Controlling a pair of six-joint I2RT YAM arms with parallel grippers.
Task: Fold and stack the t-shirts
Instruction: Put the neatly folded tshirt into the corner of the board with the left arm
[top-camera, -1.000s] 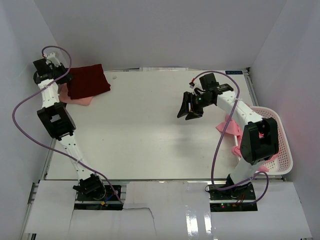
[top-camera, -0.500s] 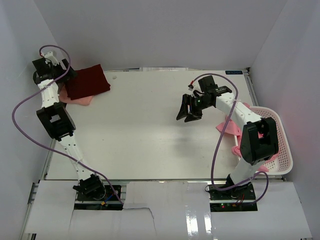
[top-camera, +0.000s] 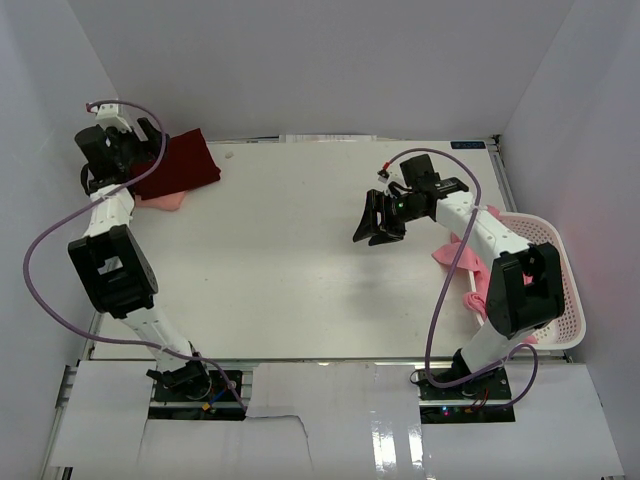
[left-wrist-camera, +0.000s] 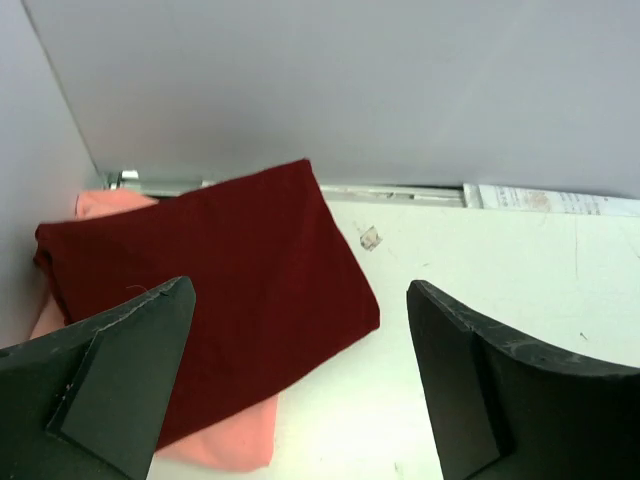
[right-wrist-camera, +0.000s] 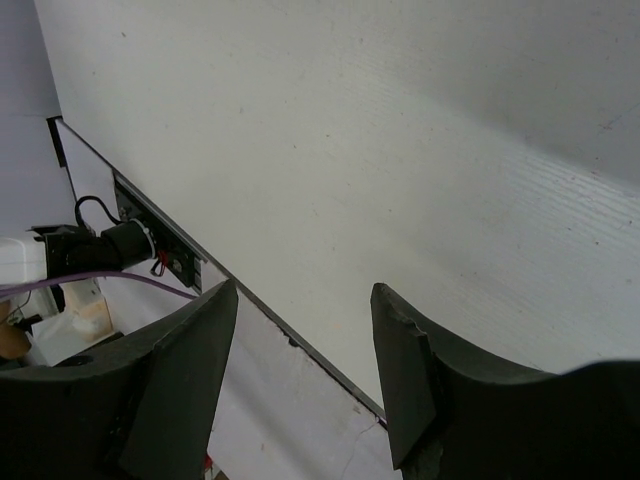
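Folded maroon t-shirt (left-wrist-camera: 215, 265) atop salmon t-shirt (left-wrist-camera: 228, 445), far left table (top-camera: 290, 260) corner; left tool (left-wrist-camera: 300, 290) spread wide above it, empty; right tool (right-wrist-camera: 305, 292) spread, empty, mid-table; pink t-shirts (top-camera: 458, 252) spilling from basket (top-camera: 575, 300), right

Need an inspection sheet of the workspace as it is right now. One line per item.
Surface: white table, bare in the middle.
Job's things: folded maroon shirt lies on a salmon shirt in the far left corner; crumpled pink shirts spill over the rim of the basket at right.
Clutter: small mark beside the maroon shirt; otherwise nothing seen.
Grippers: left hand open, empty, at the stack; right hand open, empty, above mid-table.
Cables: purple cables loop loosely along both arms, clear of the shirts.
Surroundings: plain white walls on three sides.
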